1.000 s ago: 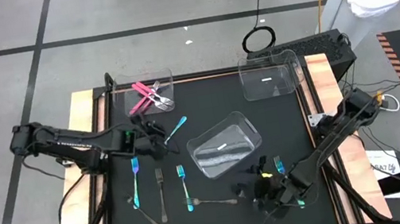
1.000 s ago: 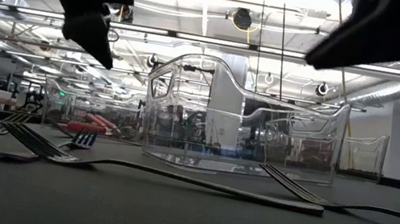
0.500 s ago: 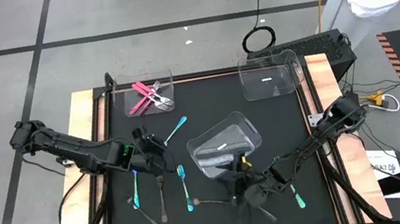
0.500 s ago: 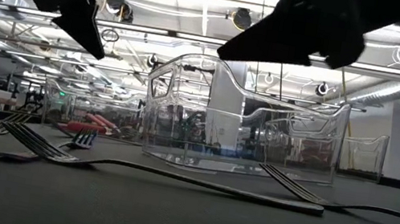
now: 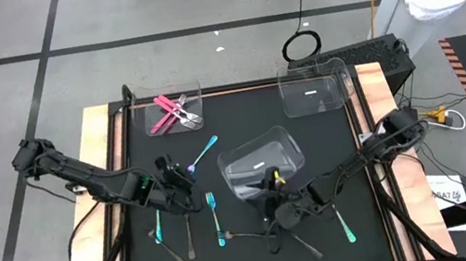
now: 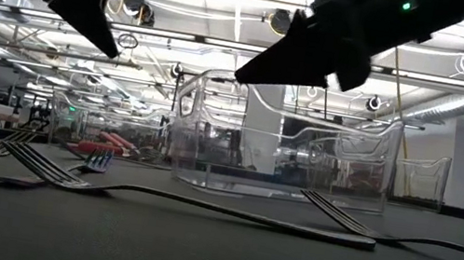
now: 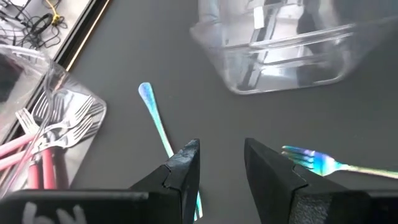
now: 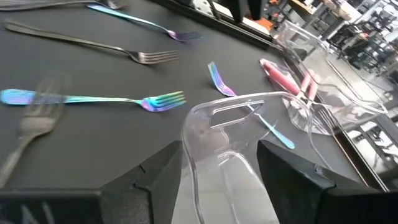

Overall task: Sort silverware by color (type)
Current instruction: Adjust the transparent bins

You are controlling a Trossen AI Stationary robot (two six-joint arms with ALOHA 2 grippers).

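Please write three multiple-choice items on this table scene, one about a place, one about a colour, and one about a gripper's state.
1. Where do the pink-handled pieces lie?
A. In the clear bin at the table's far left corner
B. Loose on the mat beside the right arm
C. In the bin at the far right corner

2. What colour is the fork just beyond the left gripper?
A. Pink
B. Iridescent blue-teal
C. Plain grey

3. How does the right gripper stand?
A. Shut on a fork
B. Shut on nothing
C. Open, with the rim of the middle clear bin between its fingers

Answers:
1 A: the high view shows them inside the far left bin.
2 B: the left wrist view shows its rainbow blue sheen.
3 C: the right wrist view shows the fingers apart on either side of the bin's rim.
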